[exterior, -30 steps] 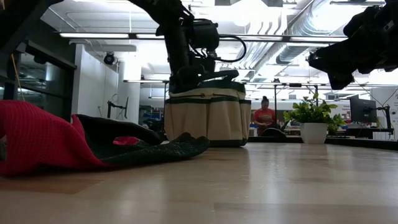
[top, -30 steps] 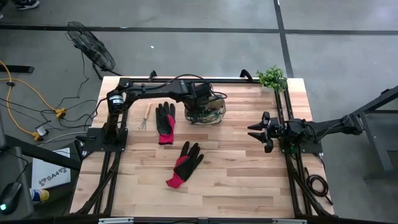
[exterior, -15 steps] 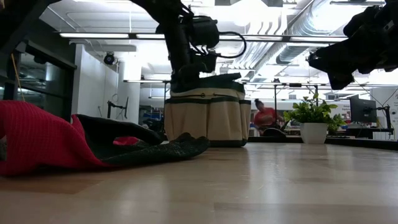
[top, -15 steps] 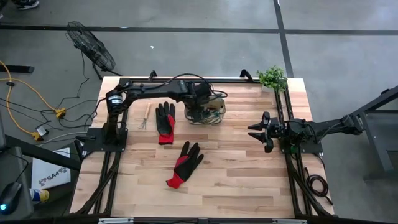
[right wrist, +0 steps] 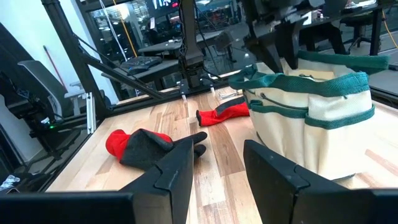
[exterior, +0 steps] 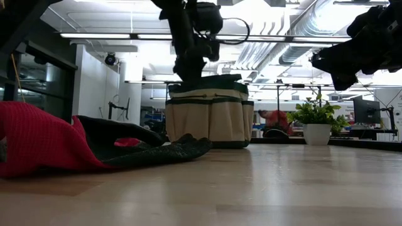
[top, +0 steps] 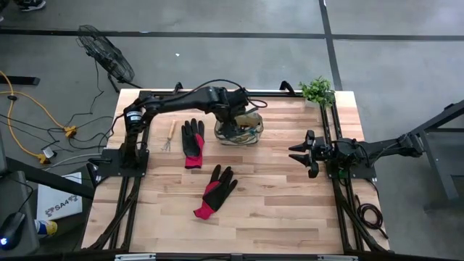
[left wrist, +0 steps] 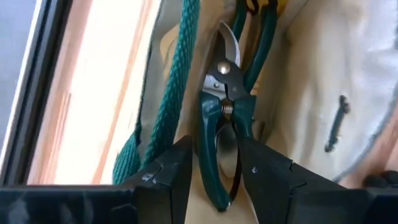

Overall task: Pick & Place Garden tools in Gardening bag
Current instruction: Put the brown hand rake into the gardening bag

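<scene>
left gripper (exterior: 190, 74) is up a little now, its fingers still in the mouth of the gardening bag (exterior: 210, 119), where a second ago it sat lower. in the high view the left arm's wrist has swung back toward the bag's left edge, uncovering more of the bag's open top. the fingers (left wrist: 166, 180) have spread and stand apart, with the green-handled pruner (left wrist: 227, 112) lying loose between them inside the bag. beyond the bag, the person in red (exterior: 274, 118) has bent lower.
</scene>
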`<state>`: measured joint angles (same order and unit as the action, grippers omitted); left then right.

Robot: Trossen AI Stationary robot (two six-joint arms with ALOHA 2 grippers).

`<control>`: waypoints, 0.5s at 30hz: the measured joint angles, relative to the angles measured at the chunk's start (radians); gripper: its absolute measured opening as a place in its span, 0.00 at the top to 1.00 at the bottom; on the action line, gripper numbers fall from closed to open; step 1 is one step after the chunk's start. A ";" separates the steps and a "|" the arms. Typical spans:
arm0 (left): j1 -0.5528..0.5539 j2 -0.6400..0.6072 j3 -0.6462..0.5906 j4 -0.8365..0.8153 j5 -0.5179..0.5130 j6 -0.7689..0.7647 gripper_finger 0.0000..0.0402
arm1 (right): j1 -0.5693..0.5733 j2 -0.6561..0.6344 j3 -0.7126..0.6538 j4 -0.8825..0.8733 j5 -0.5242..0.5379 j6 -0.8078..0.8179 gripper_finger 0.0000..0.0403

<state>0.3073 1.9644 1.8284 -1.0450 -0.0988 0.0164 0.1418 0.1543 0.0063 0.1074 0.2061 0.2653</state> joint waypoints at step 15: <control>-0.009 0.000 0.119 -0.186 -0.080 -0.027 0.67 | 0.000 0.000 0.000 0.000 0.000 0.000 0.67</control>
<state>0.2983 1.9644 1.9473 -1.2312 -0.1788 -0.0101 0.1417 0.1543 0.0061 0.1074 0.2058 0.2651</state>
